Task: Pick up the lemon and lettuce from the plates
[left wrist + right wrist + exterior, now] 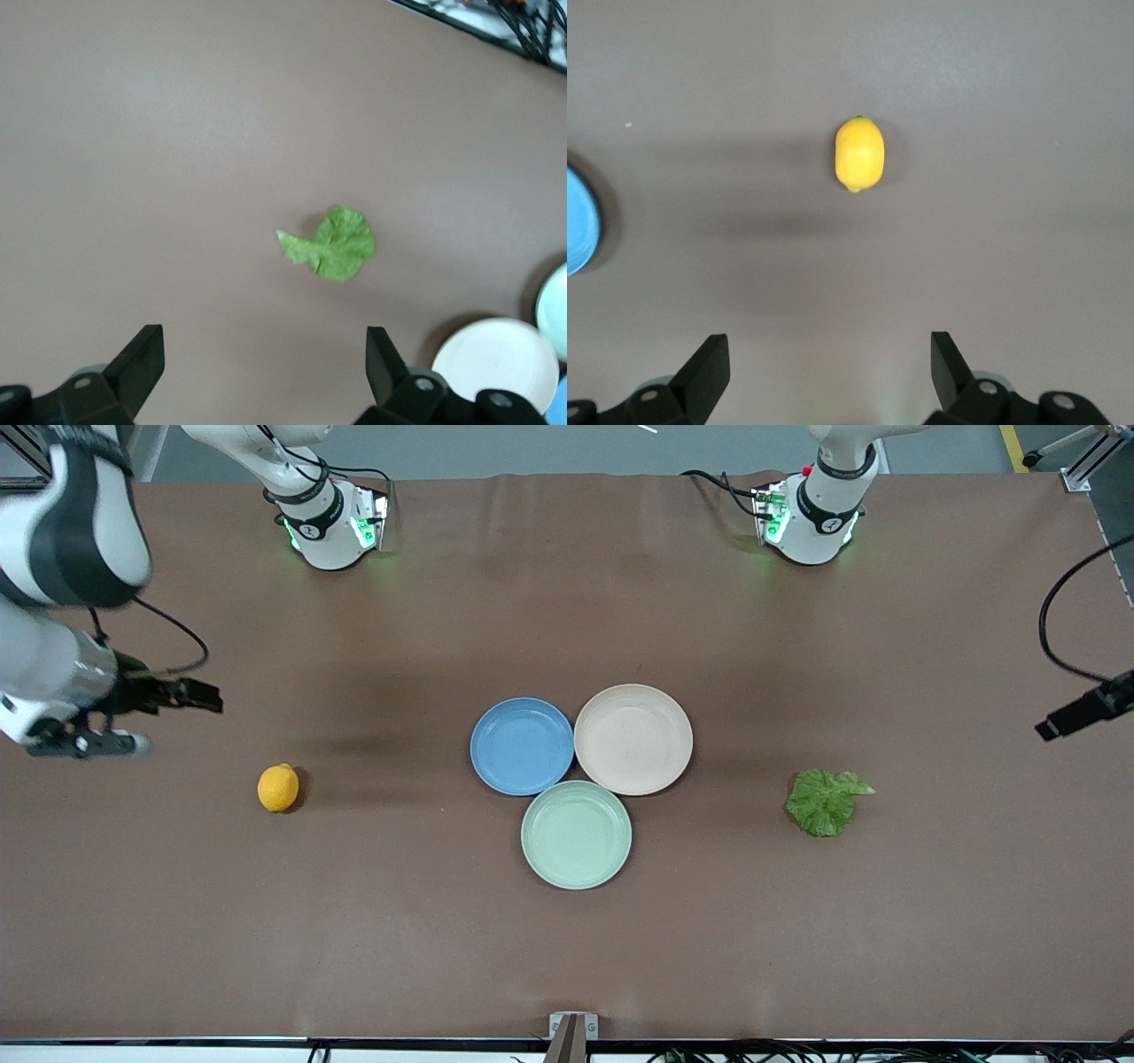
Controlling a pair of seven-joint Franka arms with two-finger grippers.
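The lemon (278,788) lies on the bare table toward the right arm's end, apart from the plates. It also shows in the right wrist view (859,153). The lettuce (826,802) lies flat on the table toward the left arm's end, and shows in the left wrist view (332,246). The blue plate (522,745) and the beige-pink plate (633,739) sit side by side mid-table, both empty. My right gripper (190,693) (828,354) is open and empty, high over the table beside the lemon. My left gripper (1076,716) (263,354) is open and empty, high over the table's end past the lettuce.
A pale mint-green plate (576,834), empty, touches both plates and lies nearer to the front camera. The beige-pink plate (496,363) and the mint-green plate (554,310) show in the left wrist view. A small bracket (571,1036) sits at the table's front edge.
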